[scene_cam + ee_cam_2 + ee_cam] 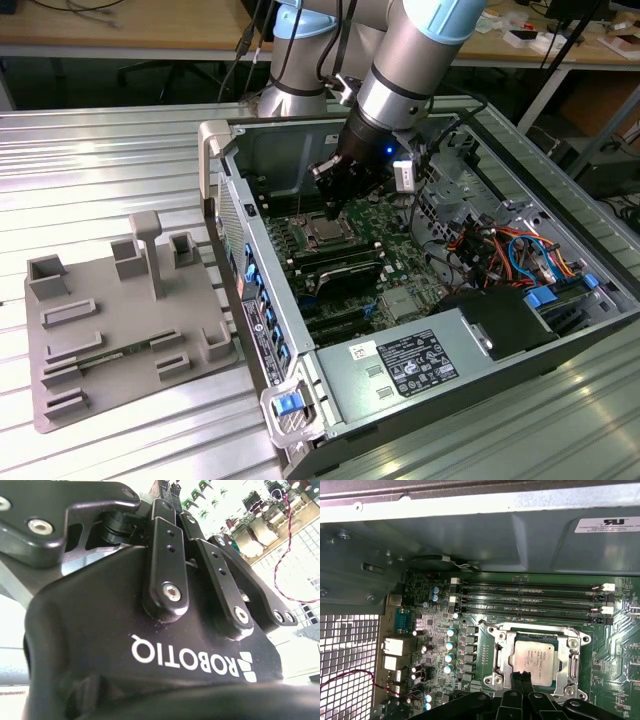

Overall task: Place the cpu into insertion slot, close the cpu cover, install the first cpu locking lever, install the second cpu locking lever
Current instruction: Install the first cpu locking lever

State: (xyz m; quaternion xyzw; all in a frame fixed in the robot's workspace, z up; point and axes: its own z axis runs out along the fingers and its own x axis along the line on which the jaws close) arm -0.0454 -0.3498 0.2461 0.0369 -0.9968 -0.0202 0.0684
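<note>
Cpu (537,656) sits framed by cpu cover (502,647), pincer (522,676) touching its edge.

Silver arm (405,60) with pale-blue joint caps; black hand (335,207) with silver screws, white lettering.

A ribbed metal table (90,170) carries the scene, with wooden desks (130,25) behind it under bright light.

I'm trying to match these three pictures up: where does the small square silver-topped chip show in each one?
Exterior view: the small square silver-topped chip sits on the green circuit board, just below the black gripper.
First wrist view: the chip lies inside the silver metal frame, with the gripper's tips right at its edge.
Second wrist view: I can't make out the chip there.
Shared landmark: the green circuit board.
</note>
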